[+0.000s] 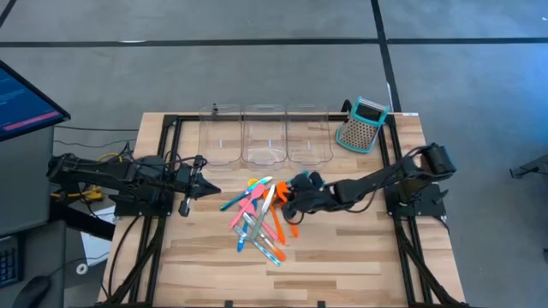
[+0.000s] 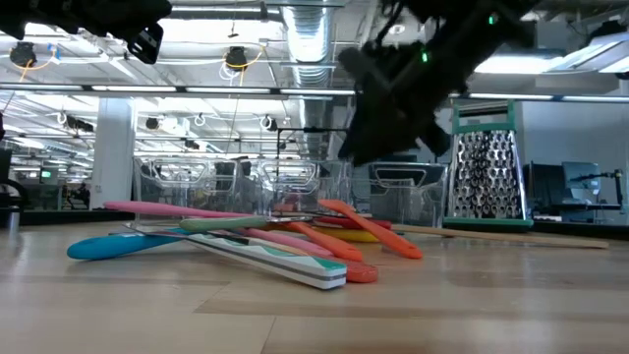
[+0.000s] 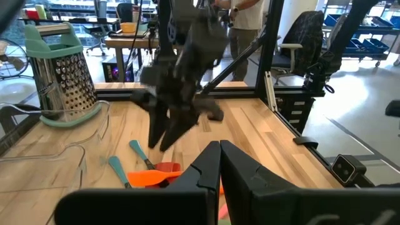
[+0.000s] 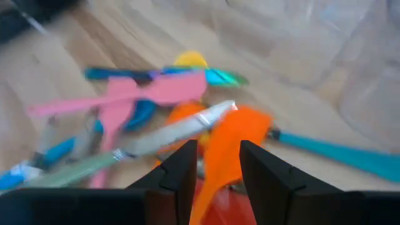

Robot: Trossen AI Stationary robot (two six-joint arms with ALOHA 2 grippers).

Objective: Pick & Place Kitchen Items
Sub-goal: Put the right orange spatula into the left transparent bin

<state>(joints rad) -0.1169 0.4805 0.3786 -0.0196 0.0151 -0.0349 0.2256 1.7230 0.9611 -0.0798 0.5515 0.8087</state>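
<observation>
Orange spatula (image 4: 232, 140) between the parted fingers of the right gripper (image 4: 215, 165), atop the utensil pile (image 1: 261, 218) mid-table before three clear bins (image 1: 265, 137), left gripper (image 1: 199, 184) pressed together, waiting at table's left.

right gripper (image 4: 215, 167) fingers straddling orange spatula (image 4: 226, 150), gap each side; pink spatula (image 4: 134, 92), teal spoon (image 4: 337, 153) on the table (image 4: 75, 56).

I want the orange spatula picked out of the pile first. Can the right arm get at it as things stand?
Probably yes. The right gripper is already low over the pile, its jaws standing on either side of the orange spatula, which lies on top there with nothing over it.
</observation>
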